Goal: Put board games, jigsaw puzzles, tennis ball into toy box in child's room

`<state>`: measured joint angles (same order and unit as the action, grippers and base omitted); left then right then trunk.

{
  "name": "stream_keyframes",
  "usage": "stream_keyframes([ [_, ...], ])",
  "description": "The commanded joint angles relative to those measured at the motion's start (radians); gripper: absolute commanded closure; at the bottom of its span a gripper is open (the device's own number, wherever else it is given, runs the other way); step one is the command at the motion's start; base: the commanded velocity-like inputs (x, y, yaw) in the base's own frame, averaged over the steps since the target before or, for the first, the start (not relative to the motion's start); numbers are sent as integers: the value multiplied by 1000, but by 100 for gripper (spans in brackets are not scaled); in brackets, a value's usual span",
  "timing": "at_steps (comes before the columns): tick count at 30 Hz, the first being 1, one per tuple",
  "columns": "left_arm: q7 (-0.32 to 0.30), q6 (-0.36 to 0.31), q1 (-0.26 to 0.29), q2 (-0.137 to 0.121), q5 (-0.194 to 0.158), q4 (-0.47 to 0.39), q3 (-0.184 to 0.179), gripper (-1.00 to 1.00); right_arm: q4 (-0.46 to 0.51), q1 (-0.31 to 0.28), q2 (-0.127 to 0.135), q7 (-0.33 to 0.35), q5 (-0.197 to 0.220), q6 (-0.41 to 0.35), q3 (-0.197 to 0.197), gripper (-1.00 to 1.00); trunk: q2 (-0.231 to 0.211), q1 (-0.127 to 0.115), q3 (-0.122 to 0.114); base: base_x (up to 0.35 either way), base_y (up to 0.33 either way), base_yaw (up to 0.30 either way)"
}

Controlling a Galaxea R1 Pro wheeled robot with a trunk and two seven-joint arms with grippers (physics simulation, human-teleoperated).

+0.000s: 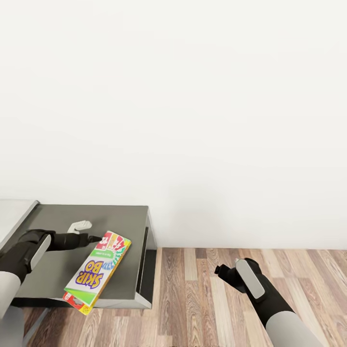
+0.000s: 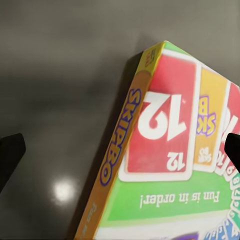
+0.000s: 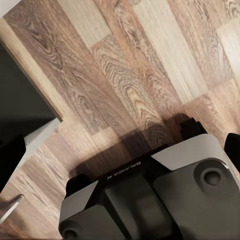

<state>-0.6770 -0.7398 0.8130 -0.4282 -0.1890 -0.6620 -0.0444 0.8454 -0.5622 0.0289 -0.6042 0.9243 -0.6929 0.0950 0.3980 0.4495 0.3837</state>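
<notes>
Head view: right gripper (image 1: 222,271) nearest, over bare wood floor (image 1: 202,289), spread unreadable. Left gripper (image 1: 96,238) at far end of one SKIP-BO box (image 1: 99,271), whose near end overhangs dark-grey wing (image 1: 58,260) front edge. Left wrist: fingertips (image 2: 10,157) wide apart, box corner between them. Right wrist: floor, robot base (image 3: 150,200).

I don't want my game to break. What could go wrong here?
The SKIP-BO box sticks out past the front edge of the dark-grey desk wing, so a nudge from the left gripper could tip it onto the wood floor. Its open fingers might also slide off the box's corner.
</notes>
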Motion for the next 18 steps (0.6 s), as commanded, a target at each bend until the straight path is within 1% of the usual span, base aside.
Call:
stream_keyframes([
  [1, 3, -7, 1, -1, -10, -1, -11, -100, 1, -1, 3, 3, 10, 0, 4, -100, 2, 1, 3, 0, 0, -67],
  [4, 3, -7, 1, -1, -10, -1, -26, -100, 1, -1, 7, 30, 9, 0, 5, -100, 2, 1, 8, 0, 0, -70],
  [11, 4, -8, 1, -2, -10, -1, -54, -100, 1, -1, 10, 44, 9, 0, 5, -100, 2, 1, 18, 0, 0, -72],
  [18, 4, -9, 1, -2, -10, -1, -59, -100, 1, -1, 10, 46, 9, 1, 5, -100, 2, 1, 24, 0, 0, -31],
])
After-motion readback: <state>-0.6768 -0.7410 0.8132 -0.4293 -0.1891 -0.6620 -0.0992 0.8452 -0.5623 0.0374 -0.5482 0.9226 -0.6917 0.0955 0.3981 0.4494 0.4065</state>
